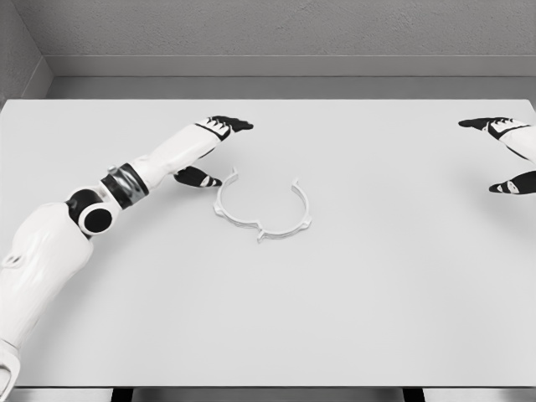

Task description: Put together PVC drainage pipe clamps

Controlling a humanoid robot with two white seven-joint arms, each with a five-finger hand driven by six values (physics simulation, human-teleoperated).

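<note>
Head view: I see my left arm (109, 197) coming in from the lower left and reaching across the white table (377, 318). The left hand (209, 146) lies just left of the clamp, its dark fingers (233, 125) stretched out toward the far side and the thumb (199, 177) spread apart from them, pointing at the clamp. It holds nothing. The thumb tip sits just beside the clamp's left end; I cannot tell whether they touch.

Near the middle of the table lies the white pipe clamp (261, 219), a thin open ring flat on the surface, its gap facing the far side, with small tabs at the ends and along its near edge.

Far to the right, well apart from the clamp, my right hand (507, 151) shows at the picture's edge, fingers (481, 122) and thumb (511, 184) spread, holding nothing.
</note>
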